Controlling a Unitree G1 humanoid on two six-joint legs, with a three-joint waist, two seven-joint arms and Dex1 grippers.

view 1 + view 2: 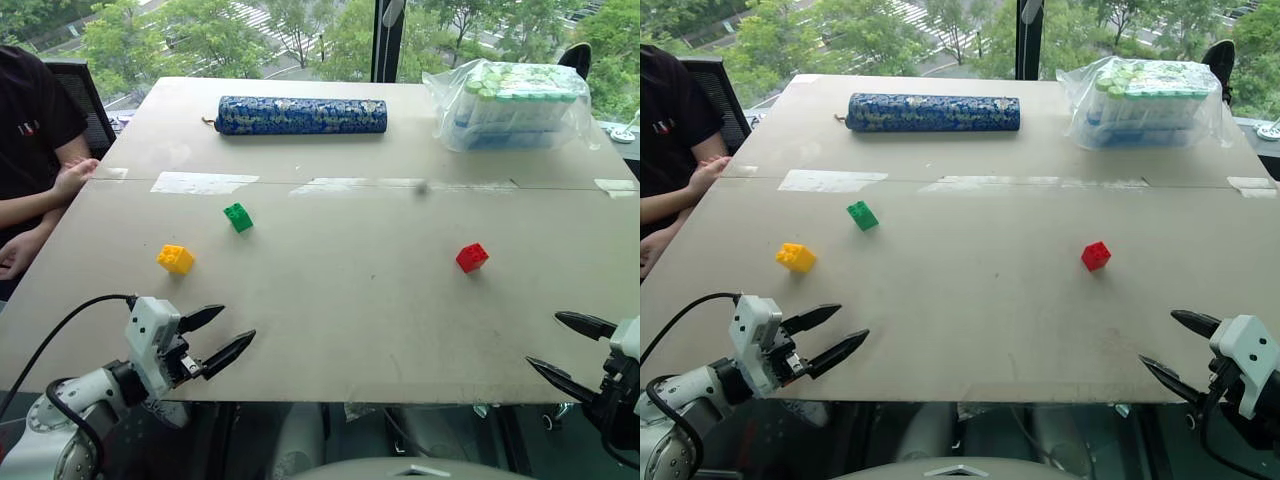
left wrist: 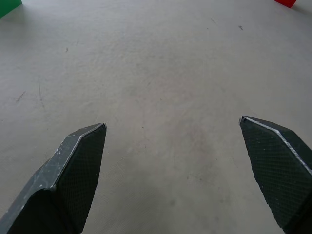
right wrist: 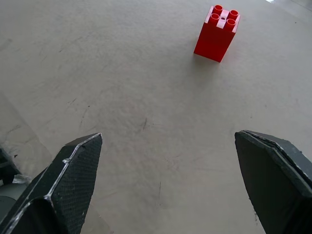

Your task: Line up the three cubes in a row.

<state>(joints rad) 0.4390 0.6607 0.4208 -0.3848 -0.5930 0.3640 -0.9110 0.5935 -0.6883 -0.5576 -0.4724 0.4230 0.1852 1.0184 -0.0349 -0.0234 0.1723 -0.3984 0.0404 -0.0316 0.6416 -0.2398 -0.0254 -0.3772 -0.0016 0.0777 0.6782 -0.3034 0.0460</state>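
Both jaws stand spread wide and empty: the left gripper (image 1: 222, 336) and right gripper (image 1: 566, 346) hover at the table's (image 1: 350, 300) near edge. The yellow cube (image 1: 175, 259) and green cube (image 1: 238, 217) sit near each other on the left, the red cube (image 1: 471, 257) well apart on the right. Best to carry red over beside the pair, gripping its flat sides squarely. No legible writing on anything

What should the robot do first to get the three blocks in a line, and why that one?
Probably reach the right gripper forward to the red cube. Both grippers are open and hold nothing, at the near table edge. The green cube and yellow cube already sit close together on the left, while the red one stands far off alone, so it likely needs moving most.
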